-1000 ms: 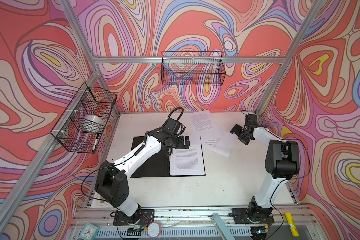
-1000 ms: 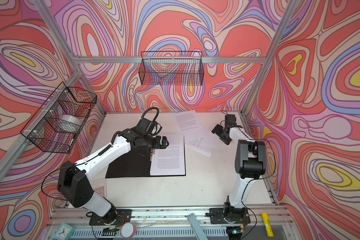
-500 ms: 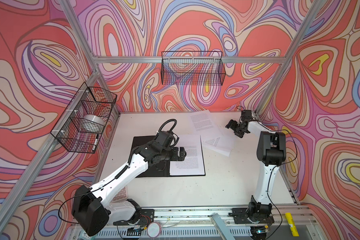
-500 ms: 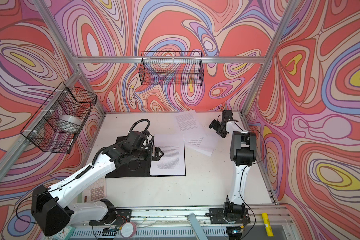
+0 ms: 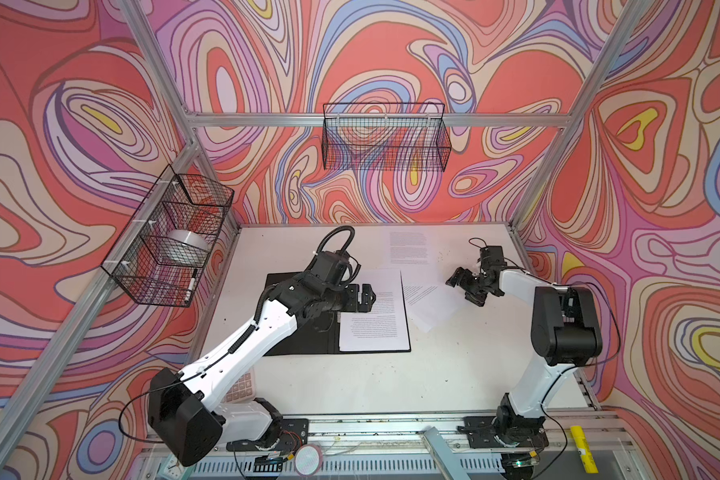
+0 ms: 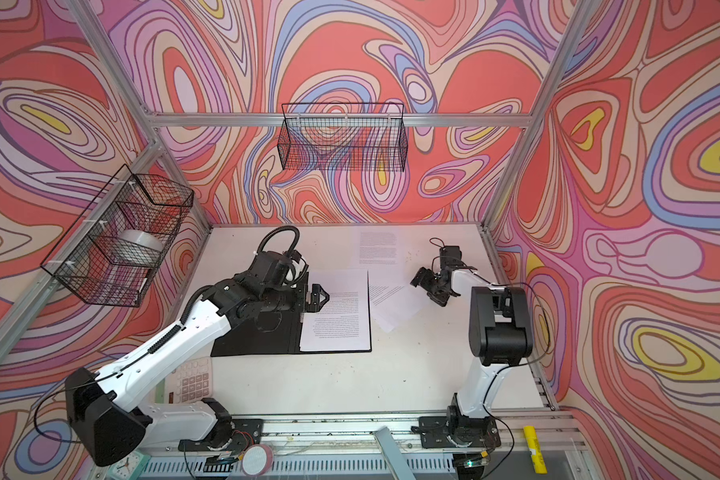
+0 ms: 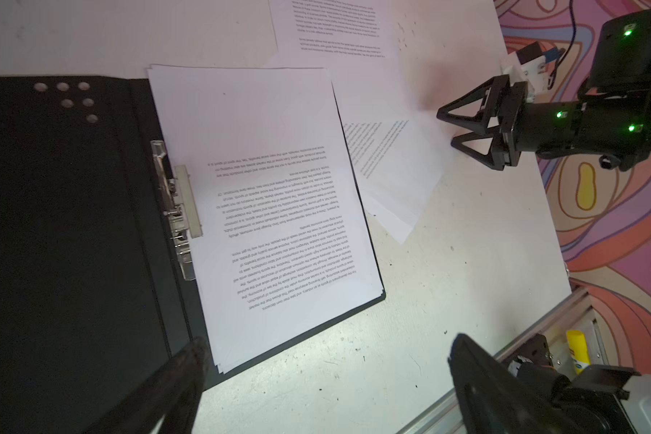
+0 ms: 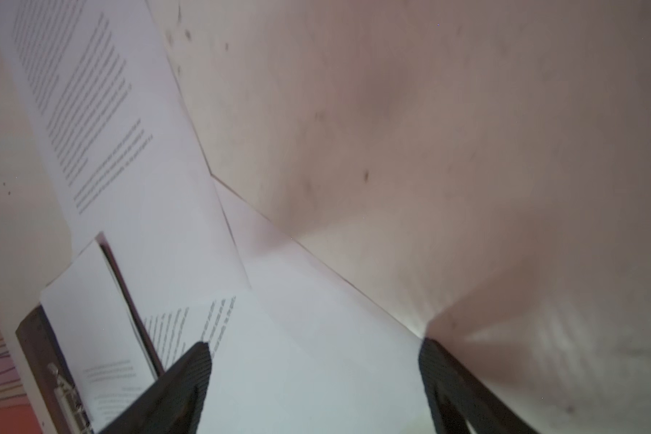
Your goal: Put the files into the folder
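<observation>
Left jaws: standing wide apart, gripping nothing, hanging above the folder close to its spine.
Left fingers: in the left wrist view one is sitting over the folder's black half and its mate over bare desk, with the near corner of the filed stack lying between them.
Folder: lying open and flat, black inside facing up, directly under the left jaws and well apart from the right jaws.
Clip: metal, running along the spine at the stack's edge, ahead of the left jaws.
Filed stack: printed white sheets resting on the folder half nearer the right jaws, edges slightly fanned.
Right jaws: spread wide, nothing caught between them, pointing toward the folder from beside the loose sheets.
Right fingers: in the right wrist view one tip is sitting at the loose sheets' corner; cannot tell whether it is touching the paper.
Loose sheets: lying askew on the desk between the two sets of jaws, one edge tucking under the filed stack, the other reaching into the right jaws' gap.
Far sheet: lying flat beyond both jaws, overlapping the loose sheets.
Calculator: sitting behind the left jaws, partly hidden under the left arm.
</observation>
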### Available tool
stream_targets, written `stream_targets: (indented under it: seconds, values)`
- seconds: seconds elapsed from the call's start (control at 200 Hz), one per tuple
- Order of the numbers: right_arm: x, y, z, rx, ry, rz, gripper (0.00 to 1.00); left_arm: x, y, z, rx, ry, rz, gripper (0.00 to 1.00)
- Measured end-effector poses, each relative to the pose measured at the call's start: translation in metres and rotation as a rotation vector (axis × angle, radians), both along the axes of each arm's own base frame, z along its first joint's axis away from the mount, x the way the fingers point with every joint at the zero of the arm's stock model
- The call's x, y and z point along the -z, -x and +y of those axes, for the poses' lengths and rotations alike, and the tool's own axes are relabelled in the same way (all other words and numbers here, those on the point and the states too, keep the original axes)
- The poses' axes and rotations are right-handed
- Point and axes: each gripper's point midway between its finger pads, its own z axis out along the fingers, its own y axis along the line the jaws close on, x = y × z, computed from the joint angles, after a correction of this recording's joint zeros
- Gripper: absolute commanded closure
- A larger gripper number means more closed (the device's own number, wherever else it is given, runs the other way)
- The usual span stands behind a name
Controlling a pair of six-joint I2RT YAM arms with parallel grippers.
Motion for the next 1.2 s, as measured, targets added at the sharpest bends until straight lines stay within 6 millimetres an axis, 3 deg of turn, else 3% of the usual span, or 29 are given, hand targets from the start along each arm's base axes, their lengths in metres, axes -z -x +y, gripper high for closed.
stream_targets:
  seconds: [0.08, 0.15, 0.235, 0.361, 0.506, 0.721, 0.976, 1.197]
  values:
    - [-0.002, 0.031, 0.011, -0.023, -0.029, 0.049, 0.06, 0.01, 0.0, -0.016, 0.052, 0.034, 0.051, 0.06]
    - [-0.01, 0.04, 0.009, -0.017, -0.023, 0.061, 0.03, 0.021, 0.0, -0.03, 0.092, 0.061, 0.098, 0.07]
    - [-0.026, 0.036, 0.001, 0.003, -0.015, 0.025, 0.05, 0.03, -0.002, -0.049, 0.134, 0.088, 0.148, 0.07]
    - [-0.043, 0.014, -0.011, 0.035, -0.022, -0.034, 0.14, 0.039, -0.013, -0.088, 0.196, 0.14, 0.194, 0.09]
    - [-0.034, 0.008, -0.012, 0.048, -0.047, -0.03, 0.34, 0.056, -0.033, -0.136, 0.243, 0.19, 0.234, 0.11]
    - [-0.026, 0.013, -0.014, 0.046, -0.042, -0.004, 0.36, 0.096, -0.06, -0.187, 0.273, 0.227, 0.298, 0.14]
    - [-0.013, 0.023, -0.017, 0.043, -0.022, 0.028, 0.33, 0.132, -0.08, -0.214, 0.272, 0.254, 0.357, 0.15]
    - [0.005, 0.033, -0.015, 0.043, -0.033, 0.069, 0.25, 0.141, -0.081, -0.217, 0.268, 0.249, 0.376, 0.15]
